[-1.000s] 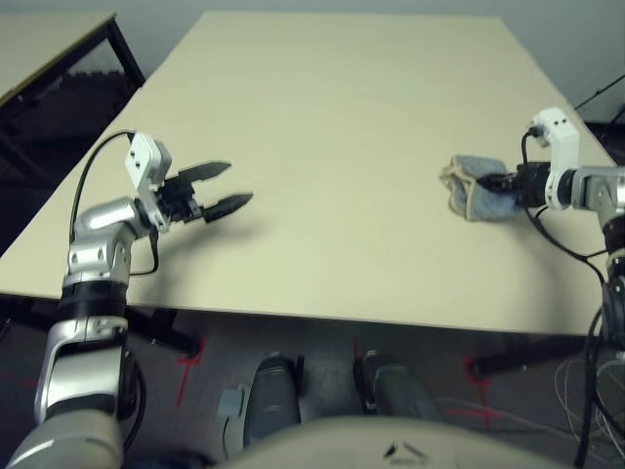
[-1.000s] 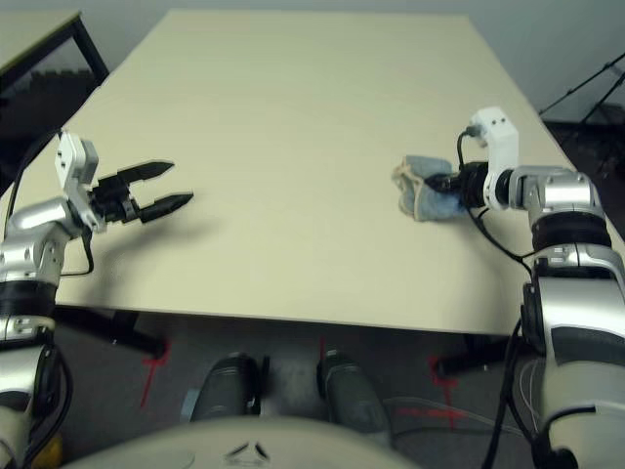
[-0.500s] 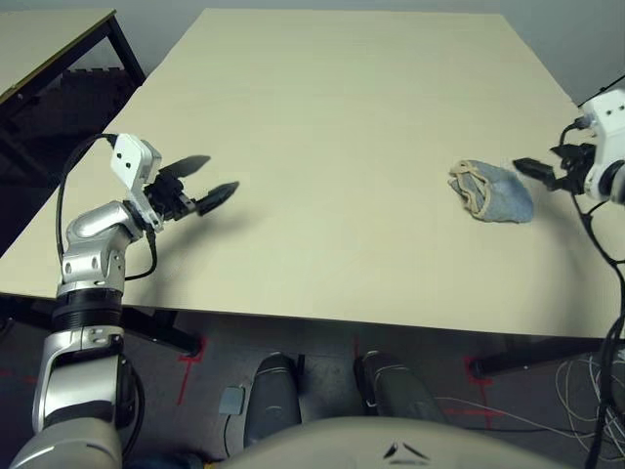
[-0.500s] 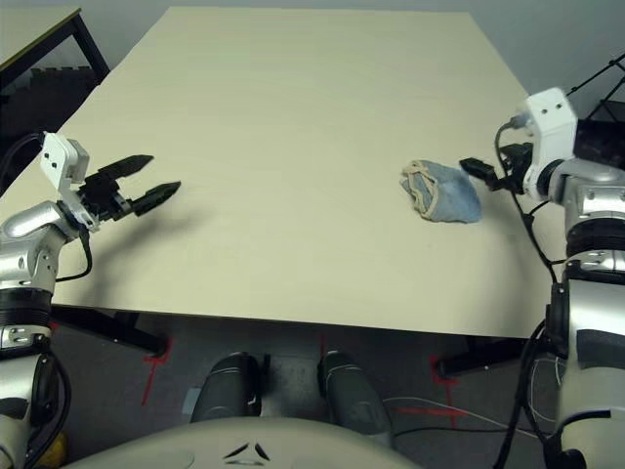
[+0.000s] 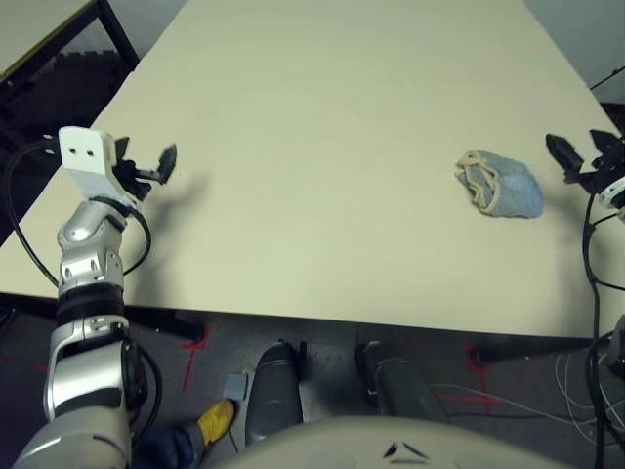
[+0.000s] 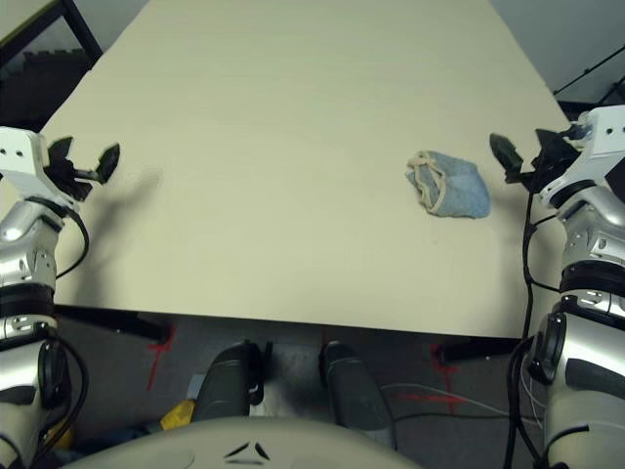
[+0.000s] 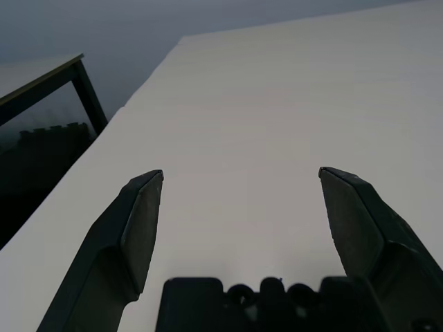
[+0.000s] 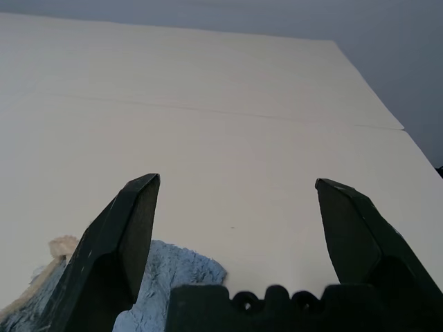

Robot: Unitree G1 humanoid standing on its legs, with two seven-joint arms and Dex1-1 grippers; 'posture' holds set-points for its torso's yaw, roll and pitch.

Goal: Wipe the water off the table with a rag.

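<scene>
The rag (image 5: 510,187) lies crumpled on the surface (image 5: 322,166), just inward of the right tool (image 6: 524,162), wide open and empty like the left tool (image 5: 148,156); a low inward sweep could nudge it askew, spoiling any fresh grip.

Pale beige table (image 5: 322,195) with a folded blue-grey rag (image 5: 513,186) directly on top.

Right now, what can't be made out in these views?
- Underside of the rag: hidden in both eye views by its own folds.
- Far edge of the table: cut off by the left eye view's top edge.
- Wearer of the yellow shoe: mostly hidden by the robot's left arm, left eye view.
</scene>
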